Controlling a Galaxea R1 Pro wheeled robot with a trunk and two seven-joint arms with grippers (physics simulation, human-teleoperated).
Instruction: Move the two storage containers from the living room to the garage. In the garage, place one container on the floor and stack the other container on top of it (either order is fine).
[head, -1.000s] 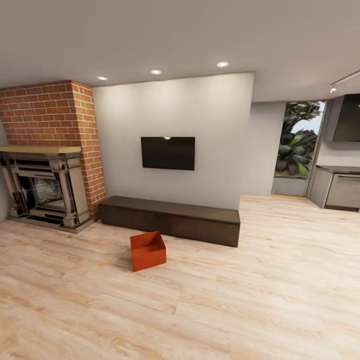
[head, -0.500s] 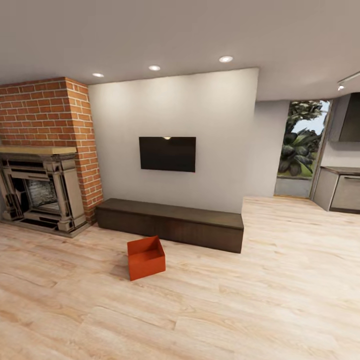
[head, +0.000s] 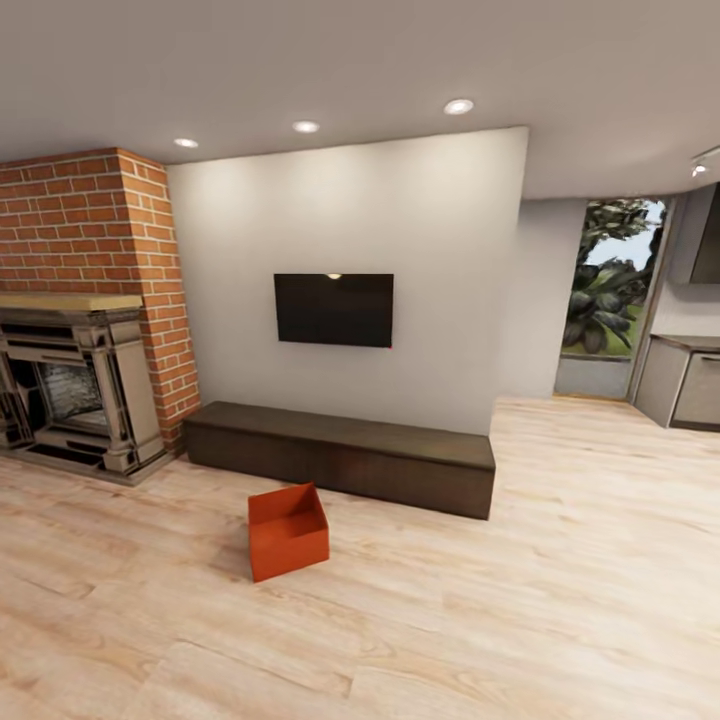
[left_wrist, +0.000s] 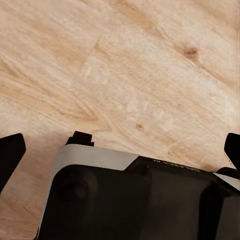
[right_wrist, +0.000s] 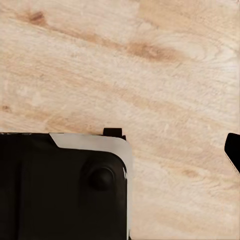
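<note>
One orange-red storage container (head: 288, 530) stands on the light wood plank floor (head: 560, 600) of the living room, just in front of the long dark low cabinet (head: 340, 455), some way ahead of me. The second container is out of view. In the left wrist view my left gripper (left_wrist: 120, 150) hangs over the planks, its black fingertips (left_wrist: 10, 155) far apart and nothing between them. My right gripper (right_wrist: 122, 150) also faces the floor; one fingertip (right_wrist: 233, 150) shows at the frame's edge, set wide, and it holds nothing.
A red brick fireplace (head: 70, 390) fills the left wall. A black TV (head: 334, 309) hangs above the cabinet. At the right are a glass door with plants (head: 605, 290) and a grey counter (head: 690, 385). My dark base (left_wrist: 130, 200) sits under both wrists.
The whole head view has shifted: the room looks nearer and the container sits lower and slightly left in the picture. The container itself stays put on the floor.
</note>
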